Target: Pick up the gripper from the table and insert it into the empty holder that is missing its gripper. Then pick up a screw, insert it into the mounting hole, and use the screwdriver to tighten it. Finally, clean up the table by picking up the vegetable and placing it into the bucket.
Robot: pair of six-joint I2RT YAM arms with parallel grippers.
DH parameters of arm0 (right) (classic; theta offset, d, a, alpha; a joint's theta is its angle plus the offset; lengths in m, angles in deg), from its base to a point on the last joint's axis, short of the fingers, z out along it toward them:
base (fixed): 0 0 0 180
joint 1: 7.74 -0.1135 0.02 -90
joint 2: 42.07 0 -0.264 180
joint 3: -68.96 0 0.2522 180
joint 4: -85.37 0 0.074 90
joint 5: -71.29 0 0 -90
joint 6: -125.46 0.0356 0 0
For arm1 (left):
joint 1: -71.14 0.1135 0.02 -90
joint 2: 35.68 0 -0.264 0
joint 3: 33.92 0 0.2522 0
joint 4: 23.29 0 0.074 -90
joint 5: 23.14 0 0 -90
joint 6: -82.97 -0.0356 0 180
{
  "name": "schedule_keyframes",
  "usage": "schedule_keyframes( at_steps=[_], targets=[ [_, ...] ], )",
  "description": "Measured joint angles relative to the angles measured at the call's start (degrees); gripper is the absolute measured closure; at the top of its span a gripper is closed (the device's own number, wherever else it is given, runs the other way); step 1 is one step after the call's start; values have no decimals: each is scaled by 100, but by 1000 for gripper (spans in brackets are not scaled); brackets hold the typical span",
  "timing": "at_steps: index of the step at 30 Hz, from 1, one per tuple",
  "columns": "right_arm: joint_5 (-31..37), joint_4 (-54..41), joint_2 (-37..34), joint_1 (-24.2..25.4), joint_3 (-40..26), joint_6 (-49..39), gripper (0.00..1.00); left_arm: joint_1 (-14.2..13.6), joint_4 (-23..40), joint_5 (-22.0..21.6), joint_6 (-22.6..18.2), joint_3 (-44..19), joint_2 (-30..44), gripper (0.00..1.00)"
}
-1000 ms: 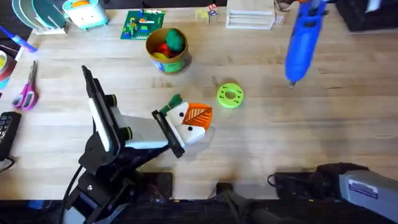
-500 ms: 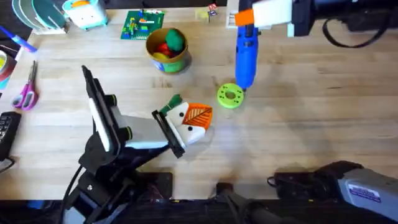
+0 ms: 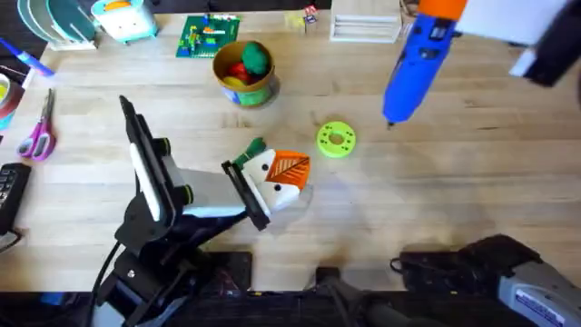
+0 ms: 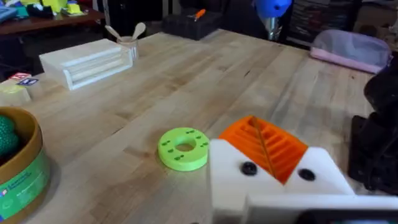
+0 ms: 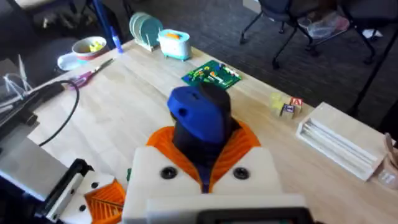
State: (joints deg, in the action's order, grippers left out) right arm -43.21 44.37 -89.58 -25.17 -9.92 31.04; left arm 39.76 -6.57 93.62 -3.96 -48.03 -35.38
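My right gripper (image 3: 436, 13) (image 5: 202, 146) is shut on the blue screwdriver (image 3: 410, 68) (image 5: 200, 115). It hangs tip down above the table, to the right of the lime-green disc (image 3: 336, 139) (image 4: 182, 148). My left gripper (image 3: 289, 171) (image 4: 264, 140) rests low on the table, its white fingers closed with the orange ribbed pads meeting in a line. I cannot tell the holder or the orange gripper apart from these white and orange parts. The dark-green vegetable (image 3: 251, 150) lies against the left gripper's far side. The bucket (image 3: 245, 74) (image 4: 22, 174) stands behind it, holding red and green toys.
Purple scissors (image 3: 38, 132) lie at the left edge. A green block board (image 3: 209, 36) and a white slatted rack (image 3: 365, 23) (image 4: 87, 62) sit along the back. A dark pouch (image 4: 348, 46) rests at the far right.
The right gripper swung the screwdriver left until its tip hung by the green disc, then back to the right. The left arm has stayed still.
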Motion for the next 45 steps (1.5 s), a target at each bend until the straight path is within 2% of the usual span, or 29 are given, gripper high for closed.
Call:
schedule_keyframes(
  at_steps=[4,7,14,21,28,38,45],
  targets=[
    [-64,1821,68,-146,1086,588,976,0,1,0,0,1,1,985],
    [-64,2756,-9,-472,1571,952,976,0,0,0,0,1,0,985],
    [-147,3927,-358,-1797,1702,1239,976,0,1,1,-2,1,0,985],
    [-212,4185,-716,-2673,1704,1119,976,0,2,-1,0,1,1,985],
    [-216,4593,-762,-2975,1704,1038,976,0,2,-1,0,1,1,985],
    [-212,4917,-1160,-2982,1704,898,976,0,2,1,0,-1,1,985],
    [-214,4950,-1169,-2982,1704,891,976,0,2,1,0,1,-1,985]
  ],
)
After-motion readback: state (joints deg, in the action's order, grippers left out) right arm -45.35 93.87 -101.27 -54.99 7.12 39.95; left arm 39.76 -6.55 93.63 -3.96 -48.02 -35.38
